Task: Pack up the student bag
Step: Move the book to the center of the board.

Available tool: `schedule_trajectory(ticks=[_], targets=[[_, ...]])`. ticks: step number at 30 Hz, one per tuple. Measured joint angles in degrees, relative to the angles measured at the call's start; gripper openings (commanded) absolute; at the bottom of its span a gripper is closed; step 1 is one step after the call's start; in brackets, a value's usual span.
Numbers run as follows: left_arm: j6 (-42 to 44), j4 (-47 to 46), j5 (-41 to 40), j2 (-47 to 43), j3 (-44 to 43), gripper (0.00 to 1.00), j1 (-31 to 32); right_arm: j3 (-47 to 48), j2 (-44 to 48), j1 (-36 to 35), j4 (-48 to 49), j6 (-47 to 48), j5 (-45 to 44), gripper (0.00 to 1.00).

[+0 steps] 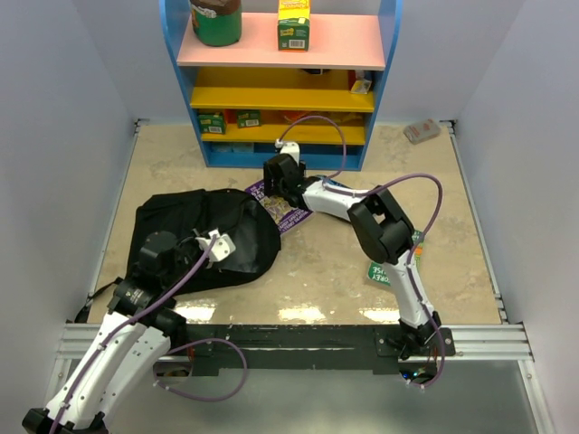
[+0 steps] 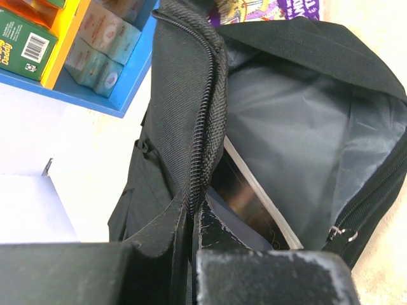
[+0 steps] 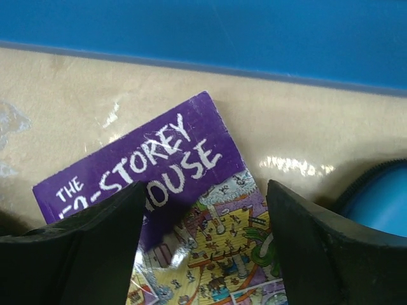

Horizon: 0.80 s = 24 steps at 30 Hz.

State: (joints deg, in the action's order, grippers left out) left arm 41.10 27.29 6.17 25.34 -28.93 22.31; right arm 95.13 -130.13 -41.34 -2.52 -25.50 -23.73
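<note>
The black student bag (image 1: 194,235) lies on the table's left side, mouth open toward the right. My left gripper (image 1: 217,244) is shut on the bag's zipper edge (image 2: 197,140) and holds the mouth open. The left wrist view shows the grey lining (image 2: 305,133) and a dark book (image 2: 251,200) inside. A purple storey-house book (image 1: 291,215) lies flat just outside the mouth; it also shows in the right wrist view (image 3: 184,190). My right gripper (image 1: 282,183) is open, its fingers (image 3: 82,241) straddling the book's cover just above it.
A blue shelf unit (image 1: 280,81) with boxes and a jar stands at the back, close behind the right gripper. A blue rounded thing with a dark zipper edge (image 3: 381,200) lies right of the book. A green book (image 1: 380,271) lies by the right arm. A small packet (image 1: 422,131) sits back right.
</note>
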Motion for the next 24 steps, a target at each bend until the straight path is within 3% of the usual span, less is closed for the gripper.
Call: schedule_trajectory(ticks=[3,10,14,16,19,21,24], targets=[[0.0,0.4,0.0,-0.2,0.0,0.00,0.0,-5.0,2.9,-0.3,1.8,-1.4,0.2,0.60],[0.0,2.2,0.0,-0.3,0.0,0.00,0.0,-22.8,14.6,-5.6,4.9,-8.0,-1.0,0.46],[0.0,3.5,0.0,-0.5,0.0,0.00,0.0,-31.6,21.2,-10.2,4.9,-13.5,-2.8,0.23],[0.0,4.0,-0.1,-0.5,0.0,0.00,0.0,-35.6,24.3,-11.7,4.7,-16.7,-3.0,0.19],[0.0,4.2,-0.1,-0.5,0.0,0.00,0.0,-40.4,28.1,-12.6,5.1,-21.3,-3.4,0.22],[0.0,4.1,-0.2,-0.5,0.0,0.00,0.0,-41.9,29.2,-12.7,5.3,-23.4,-3.4,0.41],[-0.5,3.9,-0.3,-0.5,0.0,0.00,0.0,-42.0,29.2,-12.7,4.9,-24.9,-3.7,0.54]])
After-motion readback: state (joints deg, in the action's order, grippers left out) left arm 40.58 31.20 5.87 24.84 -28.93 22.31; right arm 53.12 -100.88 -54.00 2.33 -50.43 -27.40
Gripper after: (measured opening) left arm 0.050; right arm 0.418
